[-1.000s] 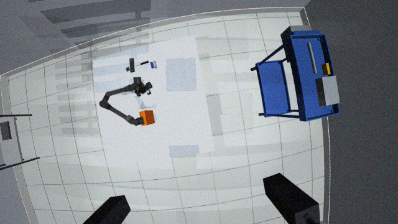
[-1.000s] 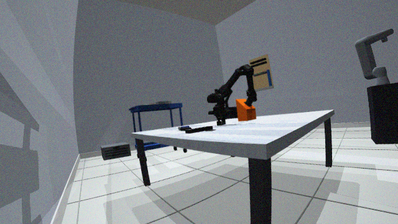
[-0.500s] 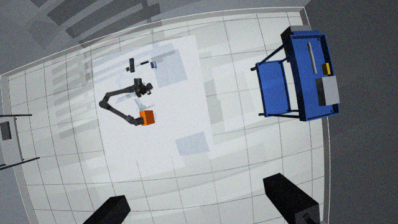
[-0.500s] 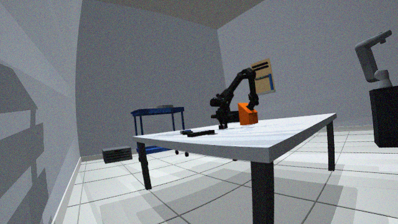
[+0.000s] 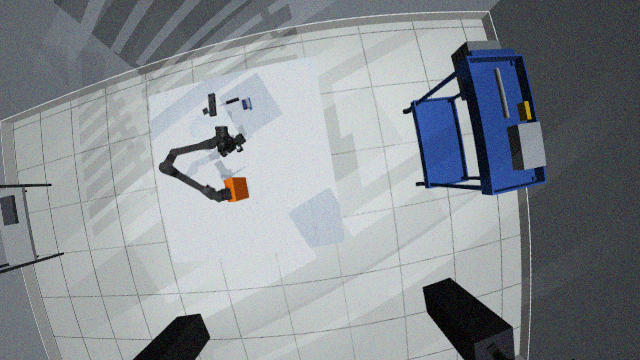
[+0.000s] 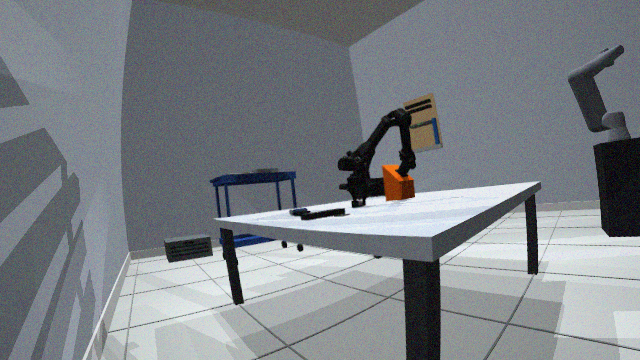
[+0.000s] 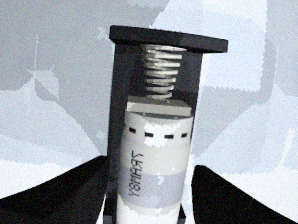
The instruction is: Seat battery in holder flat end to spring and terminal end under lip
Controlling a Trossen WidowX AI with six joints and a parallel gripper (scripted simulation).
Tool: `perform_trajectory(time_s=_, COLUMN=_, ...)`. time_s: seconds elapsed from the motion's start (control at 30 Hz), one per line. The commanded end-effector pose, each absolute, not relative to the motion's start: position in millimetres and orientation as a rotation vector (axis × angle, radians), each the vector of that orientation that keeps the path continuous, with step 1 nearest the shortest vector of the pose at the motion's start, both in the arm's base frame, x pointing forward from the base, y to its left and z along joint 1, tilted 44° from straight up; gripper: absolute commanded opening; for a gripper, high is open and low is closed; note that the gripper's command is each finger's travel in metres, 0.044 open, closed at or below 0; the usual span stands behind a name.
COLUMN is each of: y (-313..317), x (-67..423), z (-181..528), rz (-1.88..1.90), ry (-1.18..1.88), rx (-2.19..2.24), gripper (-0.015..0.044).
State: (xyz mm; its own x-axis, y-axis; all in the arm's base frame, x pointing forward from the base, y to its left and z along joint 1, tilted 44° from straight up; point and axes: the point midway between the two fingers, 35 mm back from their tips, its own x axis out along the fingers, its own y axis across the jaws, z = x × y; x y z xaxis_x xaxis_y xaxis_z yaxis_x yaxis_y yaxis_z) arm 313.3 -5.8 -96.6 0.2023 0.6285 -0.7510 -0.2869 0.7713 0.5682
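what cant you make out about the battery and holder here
- Wrist view: the battery's terminal end and the lip of the holder are cut off by the bottom edge.
- Top view: both are hidden under the end effector.
- Exterior view: both are too small and dark to pick out beside the arm.

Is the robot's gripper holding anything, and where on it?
Nothing, it seems. The gripper is open, with gaps either side of the white cylindrical battery lying in the black spring holder.

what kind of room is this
Probably a robotics lab or workshop: a white table carries a small black arm, a blue cart stands by the wall, and a second grey robot arm sits on a black pedestal.
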Motion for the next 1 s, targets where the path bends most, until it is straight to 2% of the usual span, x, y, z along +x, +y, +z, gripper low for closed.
perform_trajectory(time_s=0.0, y=-8, x=313, z=-94, rz=0.658, ry=1.209, rx=0.335, gripper=0.0186)
perform_trajectory(time_s=0.27, y=-16, x=312, z=-86, rz=0.657, ry=1.209, rx=0.334, gripper=0.0186)
perform_trajectory(time_s=0.6, y=-67, x=304, z=-33, rz=0.654, ry=1.211, rx=0.331, gripper=0.044)
perform_trajectory(time_s=0.97, y=-69, x=304, z=-33, rz=0.654, ry=1.211, rx=0.331, gripper=0.044)
